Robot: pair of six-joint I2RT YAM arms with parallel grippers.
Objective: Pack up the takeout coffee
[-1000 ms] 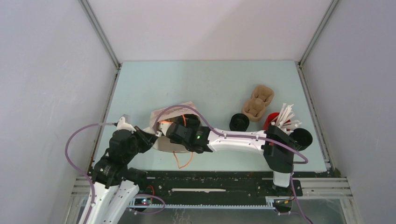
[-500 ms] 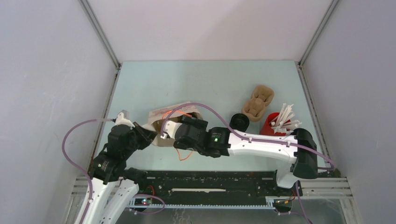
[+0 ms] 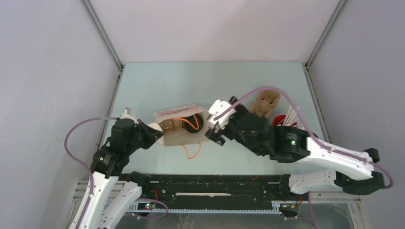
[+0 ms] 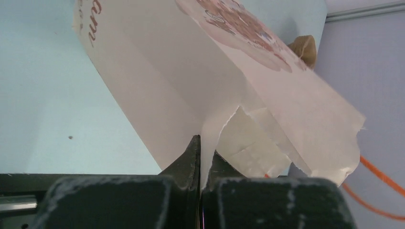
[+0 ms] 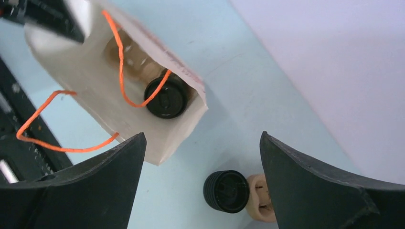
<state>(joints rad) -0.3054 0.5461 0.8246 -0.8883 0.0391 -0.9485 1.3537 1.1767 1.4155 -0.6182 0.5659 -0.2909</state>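
1. Pale blue-green table (image 3: pixel 200 81) forms the floor of a grey-walled enclosure, with both arm bases at its near edge.
2. Top view: a white paper bag (image 3: pixel 174 138) with orange handles (image 3: pixel 191 151) sits left of centre, its mouth gaping.
3. Top view: the left gripper (image 3: pixel 152 131) meets the bag's left edge. The right gripper (image 3: pixel 216 123) sits just beside the bag's right side, its fingers apart.
4. Top view: the takeout coffee (image 3: pixel 196 124) shows as a dark round shape inside the bag mouth. A brown pulp carrier (image 3: pixel 265 102) and a red cup (image 3: pixel 278 121) of white sticks stand beyond the right arm, partly hidden by it.
5. Left wrist view: the left gripper (image 4: pixel 201 150) has its jaws pressed together on a torn paper edge of the bag (image 4: pixel 191 71). An orange handle (image 4: pixel 377 174) hangs at the right.
6. Right wrist view: the right gripper (image 5: pixel 201 138) holds its fingers (image 5: pixel 105 186) wide apart with nothing clamped.
7. Right wrist view: the takeout coffee (image 5: pixel 166 99) lies inside the bag (image 5: pixel 81 81), against its far wall, with an orange handle (image 5: pixel 122 71) looped across it. A tan object deeper in the bag cannot be identified.
8. Right wrist view: a second black cup (image 5: pixel 227 191) stands on the table outside the bag, just beside the carrier (image 5: pixel 260 202).
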